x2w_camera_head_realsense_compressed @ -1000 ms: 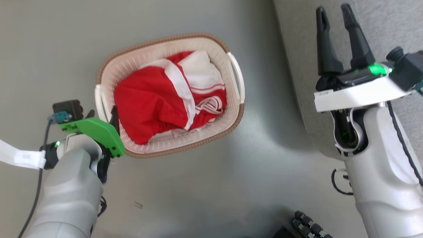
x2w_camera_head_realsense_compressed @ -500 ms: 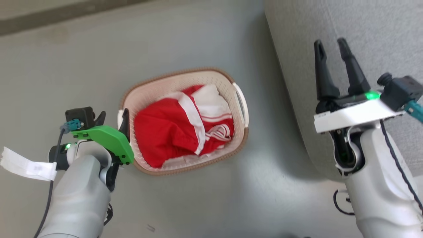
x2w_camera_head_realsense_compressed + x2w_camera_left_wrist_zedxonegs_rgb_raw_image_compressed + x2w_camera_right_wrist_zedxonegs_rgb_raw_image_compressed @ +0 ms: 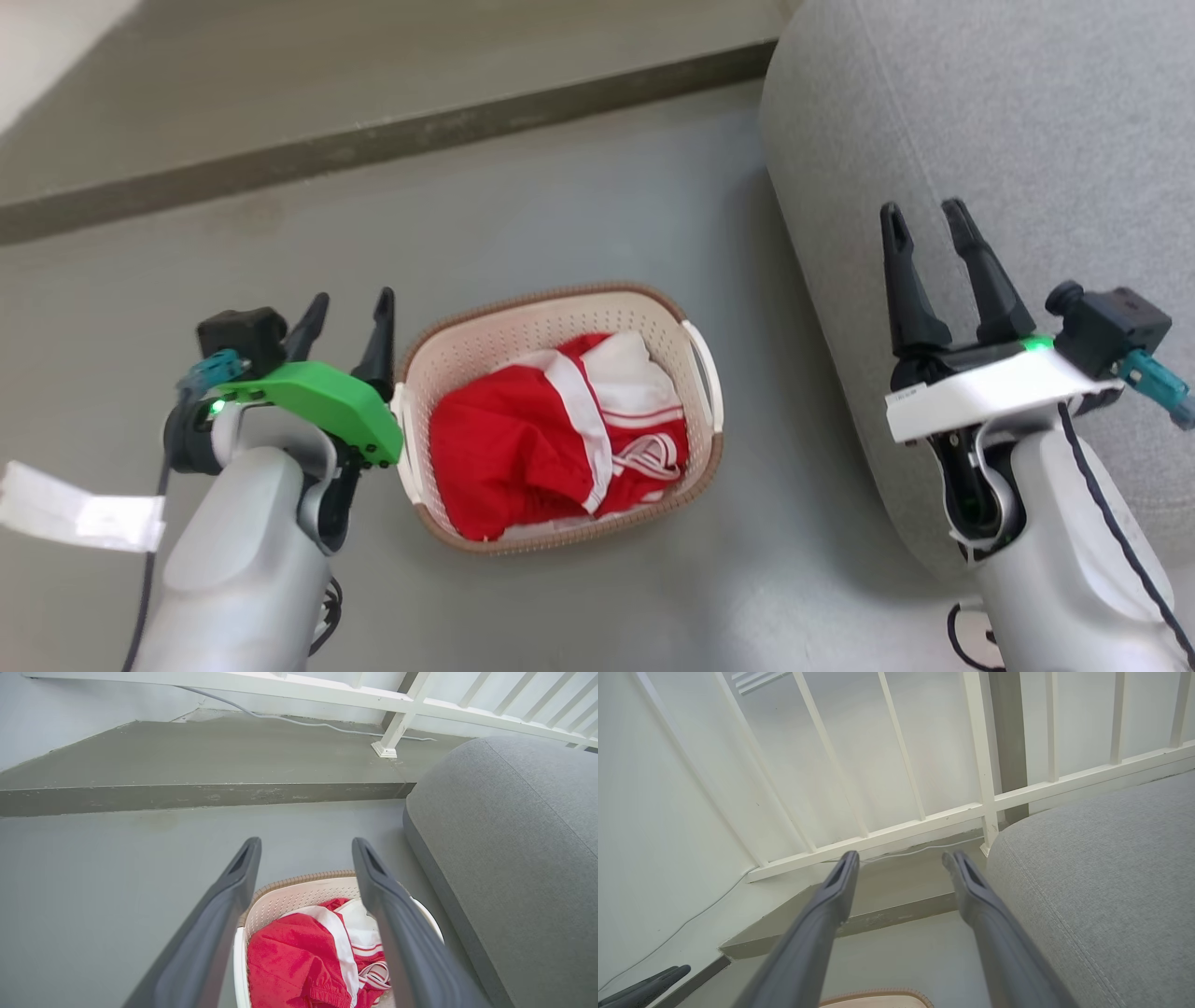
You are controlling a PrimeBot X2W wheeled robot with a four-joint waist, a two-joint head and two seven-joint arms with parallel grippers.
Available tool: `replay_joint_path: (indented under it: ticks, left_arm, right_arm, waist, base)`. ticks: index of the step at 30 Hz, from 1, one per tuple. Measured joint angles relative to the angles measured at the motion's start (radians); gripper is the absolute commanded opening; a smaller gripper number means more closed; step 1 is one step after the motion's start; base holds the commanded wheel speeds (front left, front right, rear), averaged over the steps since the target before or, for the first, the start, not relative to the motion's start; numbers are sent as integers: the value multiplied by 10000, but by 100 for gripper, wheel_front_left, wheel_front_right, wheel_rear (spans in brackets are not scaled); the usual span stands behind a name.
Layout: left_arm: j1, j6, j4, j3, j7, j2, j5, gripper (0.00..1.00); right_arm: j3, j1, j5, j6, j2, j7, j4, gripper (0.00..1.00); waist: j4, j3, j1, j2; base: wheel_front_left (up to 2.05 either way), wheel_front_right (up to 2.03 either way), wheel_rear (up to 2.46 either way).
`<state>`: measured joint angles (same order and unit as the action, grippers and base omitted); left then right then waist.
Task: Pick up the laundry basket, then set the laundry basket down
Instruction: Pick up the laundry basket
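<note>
1. The laundry basket (image 3: 485,350) is showing cream perforated plastic walls, smooth and faintly glossy, under a brown rim moulded to look woven.
2. The garment (image 3: 509,457) is looking like soft red and white cloth, matt and creased.
3. The floor (image 3: 579,177) is appearing as a smooth grey surface with a dull sheen.
4. The cushion (image 3: 990,121) is wearing coarse grey woven fabric, matt, with stitched seams.
5. The left gripper (image 3: 352,301) and right gripper (image 3: 924,213) are showing dark matt fingers, and whether they are plastic or rubber cannot be told.
6. The green plate (image 3: 317,406) is looking like smooth plastic.
7. The forearm shells (image 3: 238,560) are gleaming pale grey, satin-smooth.
8. The railing (image 3: 896,833) is showing a smooth white painted finish.
</note>
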<state>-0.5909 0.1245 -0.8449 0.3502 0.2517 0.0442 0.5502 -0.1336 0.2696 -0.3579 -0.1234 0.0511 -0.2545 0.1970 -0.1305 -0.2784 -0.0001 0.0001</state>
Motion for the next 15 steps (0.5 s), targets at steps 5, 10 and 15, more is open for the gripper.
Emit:
replay_joint_path:
  ticks: [5,10,15]
  left_arm:
    - [444,0,855,-464,0,132,-171,100]
    - [949,0,2169,-562,0,293,-717,100]
    - [1384,-4,3461,-1200,2,362,-932,100]
  right_arm:
    - [98,-370,4,0,-4,0,25,100]
    - [226,-608,73,0,13,0,-33,100]
    - [207,-801,180,0,65,0,-244,100]
  waist:
    - [113,579,0,0]
    - [234,1055,0,0]
    - [350,1390,0,0]
  base:
    - [0,0,0]
    - [0,0,0]
    - [0,0,0]
